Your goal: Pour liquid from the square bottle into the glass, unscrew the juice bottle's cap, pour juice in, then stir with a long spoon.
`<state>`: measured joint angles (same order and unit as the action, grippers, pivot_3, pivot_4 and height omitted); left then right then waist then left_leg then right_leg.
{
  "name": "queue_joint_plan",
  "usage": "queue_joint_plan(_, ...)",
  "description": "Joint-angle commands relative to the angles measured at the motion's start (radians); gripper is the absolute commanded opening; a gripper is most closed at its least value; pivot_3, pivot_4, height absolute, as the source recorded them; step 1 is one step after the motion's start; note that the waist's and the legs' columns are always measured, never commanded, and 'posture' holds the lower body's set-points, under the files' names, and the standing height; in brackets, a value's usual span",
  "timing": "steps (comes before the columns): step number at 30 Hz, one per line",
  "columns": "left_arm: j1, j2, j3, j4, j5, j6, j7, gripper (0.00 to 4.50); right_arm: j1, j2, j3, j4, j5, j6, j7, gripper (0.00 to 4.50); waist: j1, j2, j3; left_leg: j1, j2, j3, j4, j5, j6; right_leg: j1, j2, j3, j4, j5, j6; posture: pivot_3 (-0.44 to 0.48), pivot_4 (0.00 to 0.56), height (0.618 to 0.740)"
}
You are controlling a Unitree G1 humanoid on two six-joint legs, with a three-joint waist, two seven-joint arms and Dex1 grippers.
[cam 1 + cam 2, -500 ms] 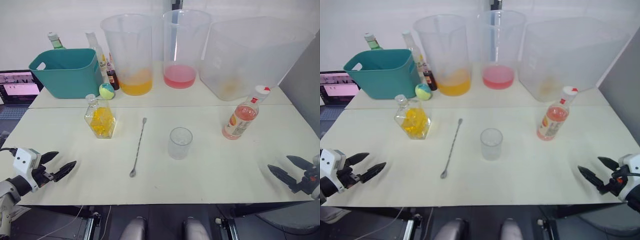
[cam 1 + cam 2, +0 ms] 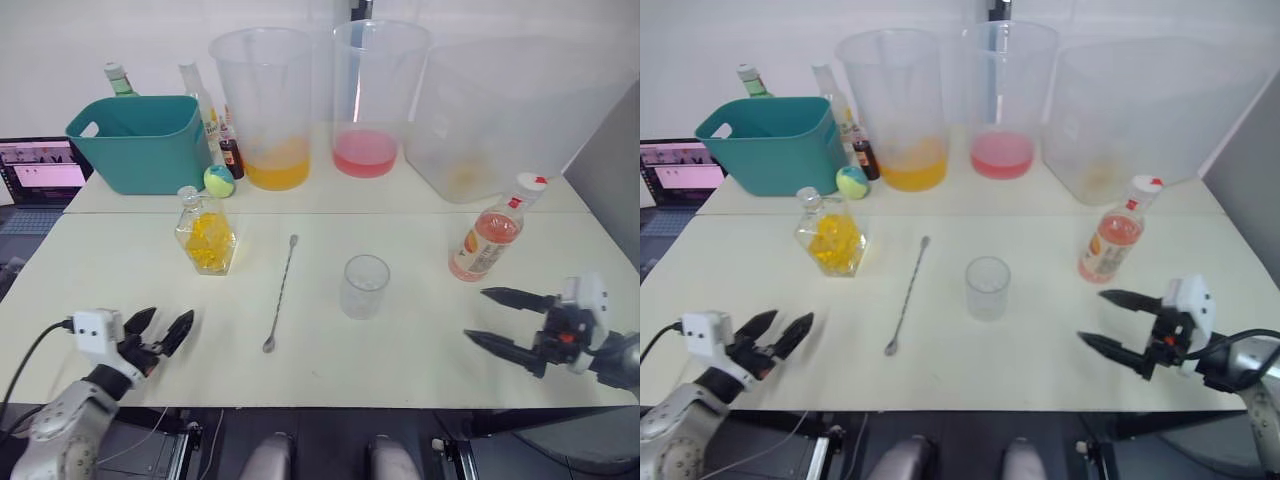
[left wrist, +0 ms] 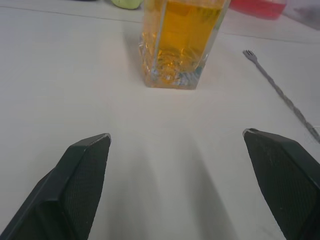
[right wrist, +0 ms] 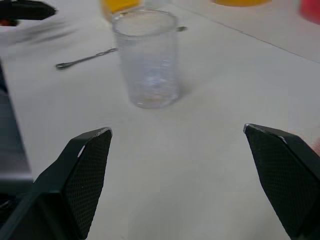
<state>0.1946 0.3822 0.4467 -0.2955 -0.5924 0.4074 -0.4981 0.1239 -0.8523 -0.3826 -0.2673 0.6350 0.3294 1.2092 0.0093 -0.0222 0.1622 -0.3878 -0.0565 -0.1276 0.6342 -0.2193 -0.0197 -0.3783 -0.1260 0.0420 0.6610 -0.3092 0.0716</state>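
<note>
Left eye view shows a pale, smooth tabletop (image 2: 420,350) with wide bare room along its near edge, where both tools hover. The left tool (image 2: 165,328) sits low near the left front edge, its black fingers spread apart and holding nothing. The right tool (image 2: 498,318) reaches in from the right edge, fingers also wide apart and empty, pointing toward the glass (image 2: 364,286).

The glass, a small clear tumbler, stands upright mid-table with free space all around. Just left of it lies the long spoon (image 2: 280,292), thin twisted metal, flat on the surface. The square bottle (image 2: 205,233), flat-sided with yellow contents, stands beyond the left tool. The juice bottle (image 2: 487,237), slim plastic with pink liquid, stands near the right edge, its white cap (image 2: 528,184) on.
</note>
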Motion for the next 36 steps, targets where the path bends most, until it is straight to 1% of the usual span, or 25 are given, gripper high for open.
queue_joint_plan(1, -0.073, -0.041, -0.044, -0.108, 0.026, 0.046, 0.159, 4.48, 0.000, -0.037, 0.017, -0.036, 0.005, -0.041, 0.090, 4.50, 0.008, -0.002, 0.000, 0.000, 0.000, -0.001, 0.001, 0.000, 0.000, 0.001, 0.000, -0.001, 0.000, 0.000, 0.000, 0.000, 0.150, 0.738)
queue_joint_plan(4, -0.113, -0.056, -0.089, -0.158, 0.049, 0.100, 0.235, 4.48, 0.010, -0.064, 0.019, -0.021, -0.016, -0.078, 0.149, 4.50, 0.007, -0.002, 0.001, 0.000, -0.002, -0.001, 0.003, -0.001, -0.001, 0.002, 0.000, -0.001, -0.001, 0.001, 0.001, 0.000, 0.150, 0.738)
queue_joint_plan(7, -0.160, -0.030, -0.115, -0.181, 0.090, 0.133, 0.283, 4.48, 0.009, -0.082, 0.010, 0.000, -0.025, -0.100, 0.177, 4.50, 0.002, -0.002, 0.001, 0.001, -0.001, 0.000, 0.003, -0.001, -0.001, 0.003, 0.001, -0.001, -0.001, 0.001, 0.001, 0.000, 0.150, 0.738)
queue_joint_plan(12, -0.269, 0.028, -0.175, -0.161, 0.169, 0.205, 0.336, 4.48, -0.007, -0.075, 0.024, 0.016, -0.045, -0.123, 0.171, 4.50, 0.002, -0.002, 0.001, 0.001, 0.000, 0.000, 0.003, -0.002, -0.001, 0.004, 0.003, -0.001, -0.001, 0.001, 0.001, 0.000, 0.150, 0.738)
queue_joint_plan(15, -0.319, 0.040, -0.205, -0.141, 0.206, 0.225, 0.353, 4.48, 0.000, -0.061, 0.031, 0.009, -0.048, -0.132, 0.158, 4.50, 0.002, -0.002, 0.001, 0.002, 0.000, 0.000, 0.003, -0.002, -0.001, 0.005, 0.003, -0.001, -0.003, 0.001, 0.001, 0.000, 0.150, 0.738)
queue_joint_plan(19, -0.368, 0.024, -0.214, -0.108, 0.240, 0.222, 0.378, 4.48, 0.014, -0.039, 0.038, -0.006, -0.054, -0.151, 0.142, 4.50, 0.003, -0.002, 0.001, 0.002, 0.000, -0.001, 0.003, -0.002, -0.002, 0.005, 0.003, -0.001, -0.004, 0.001, 0.001, 0.000, 0.150, 0.738)
queue_joint_plan(23, -0.419, 0.028, -0.212, -0.058, 0.284, 0.229, 0.406, 4.48, 0.019, -0.023, 0.048, -0.024, -0.064, -0.164, 0.120, 4.50, 0.003, -0.003, 0.001, 0.002, 0.000, -0.001, 0.003, -0.002, -0.002, 0.005, 0.003, -0.001, -0.003, 0.001, 0.001, 0.000, 0.150, 0.738)
queue_joint_plan(31, -0.484, 0.025, -0.219, -0.022, 0.295, 0.232, 0.396, 4.48, 0.039, 0.001, 0.060, -0.045, -0.083, -0.181, 0.081, 4.50, 0.003, -0.003, 0.001, 0.001, 0.000, -0.001, 0.004, -0.002, -0.002, 0.005, 0.003, -0.001, -0.004, 0.001, 0.001, 0.000, 0.150, 0.738)
queue_joint_plan(36, -0.569, 0.027, -0.228, 0.088, 0.337, 0.202, 0.414, 4.48, 0.042, 0.008, 0.071, -0.049, -0.094, -0.187, 0.062, 4.50, 0.003, -0.003, 0.001, 0.001, 0.000, -0.001, 0.004, -0.002, -0.002, 0.005, 0.003, -0.001, -0.004, 0.001, 0.001, 0.000, 0.150, 0.738)
